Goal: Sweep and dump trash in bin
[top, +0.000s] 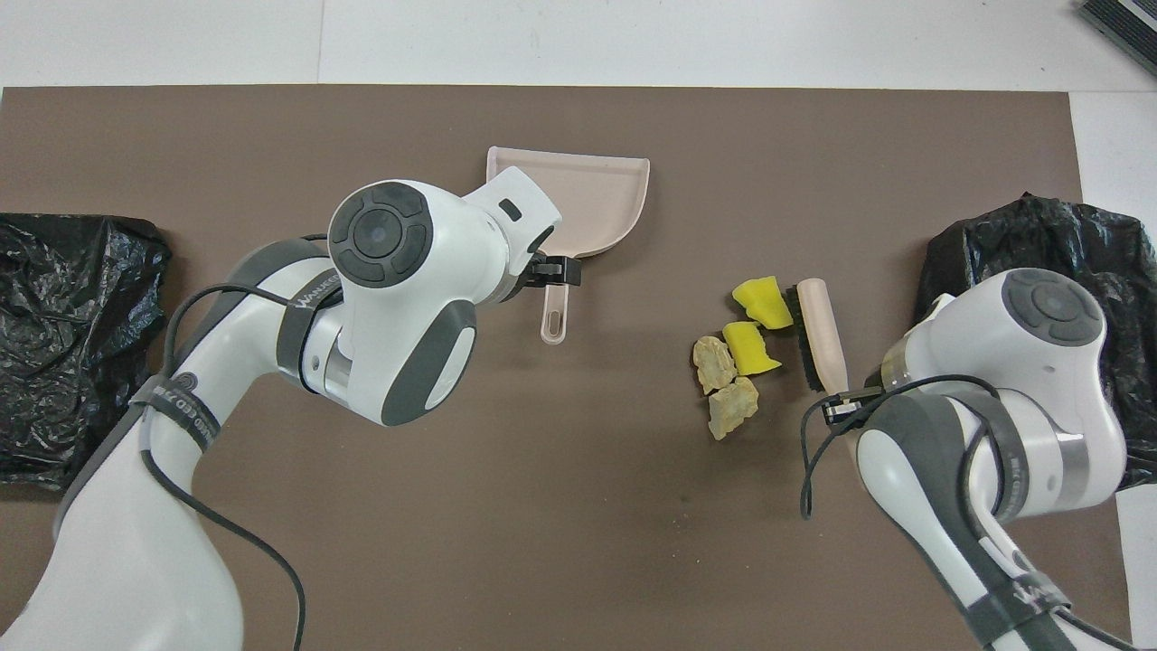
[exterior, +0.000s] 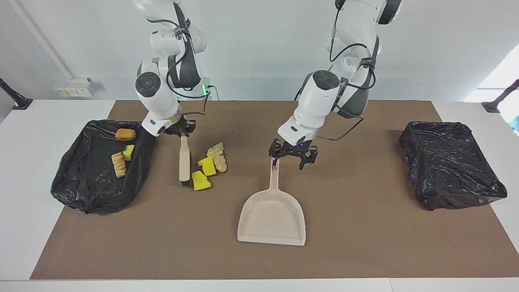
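The beige dustpan (exterior: 272,217) is lying flat on the brown mat (exterior: 365,243) with its handle pointing toward the robots. The left gripper (exterior: 292,159) is hanging over the end of that handle, its fingers spread wide and grasping nothing. Toward the right arm's end of the table from the dustpan, four pieces of trash (exterior: 209,165) are sitting on the mat in a loose cluster. The right gripper (exterior: 183,132) is clenching the handle of a small brush (exterior: 185,160), whose bristles are resting just beside the cluster. Three more scraps (exterior: 121,154) are lying in the black-lined bin (exterior: 87,190) at that same end. A second black-lined bin (exterior: 450,166) is sitting at the left arm's end, well apart from the dustpan
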### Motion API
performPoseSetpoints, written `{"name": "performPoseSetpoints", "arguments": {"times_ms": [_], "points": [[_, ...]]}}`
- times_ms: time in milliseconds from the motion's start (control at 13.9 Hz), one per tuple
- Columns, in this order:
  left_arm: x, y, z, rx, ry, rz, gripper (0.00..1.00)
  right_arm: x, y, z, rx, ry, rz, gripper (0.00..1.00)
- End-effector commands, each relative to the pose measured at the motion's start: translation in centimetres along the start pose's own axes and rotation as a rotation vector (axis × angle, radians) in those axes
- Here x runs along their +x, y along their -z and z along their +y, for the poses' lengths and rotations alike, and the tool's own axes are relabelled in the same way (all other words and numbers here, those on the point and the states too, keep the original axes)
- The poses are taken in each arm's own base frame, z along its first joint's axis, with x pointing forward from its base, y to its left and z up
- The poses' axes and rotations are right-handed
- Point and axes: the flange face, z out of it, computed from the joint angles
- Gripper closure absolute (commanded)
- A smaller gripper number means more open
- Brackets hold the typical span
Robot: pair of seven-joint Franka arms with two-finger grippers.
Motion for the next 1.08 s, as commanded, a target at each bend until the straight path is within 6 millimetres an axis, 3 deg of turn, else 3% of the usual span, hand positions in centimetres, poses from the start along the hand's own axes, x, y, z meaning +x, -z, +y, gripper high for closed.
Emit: {"name": "performPoseSetpoints", "arguments": {"times_ms": [0, 144, 360, 576, 863, 1007], "points": [[0.1, -1.5, 0.7, -0.003, 0.016, 0.019, 0.00, -0.6, 0.5, -0.1, -0.018, -0.012, 0.012, 1.00], [0.2, -1.9, 0.6, -0.003, 0.014, 0.022, 0.00, -0.8, 0.3, 0.0, -0.019, -0.011, 0.026, 1.00], [0.0, -4.9, 1.2, 0.014, -0.018, 0.027, 0.00, -0.6, -0.7, 1.0, -0.014, -0.026, 0.048, 1.00], [0.0, -4.9, 1.3, 0.017, -0.033, 0.027, 0.00, -0.6, -0.9, 1.0, -0.014, -0.022, 0.047, 1.00], [-0.8, -6.5, 1.7, 0.029, -0.049, 0.005, 0.00, -1.0, -2.4, 0.3, -0.018, -0.016, 0.037, 1.00], [-1.2, -6.8, 1.7, 0.038, -0.048, -0.015, 0.26, -1.1, -2.4, 0.0, -0.018, -0.017, 0.035, 1.00]]}}
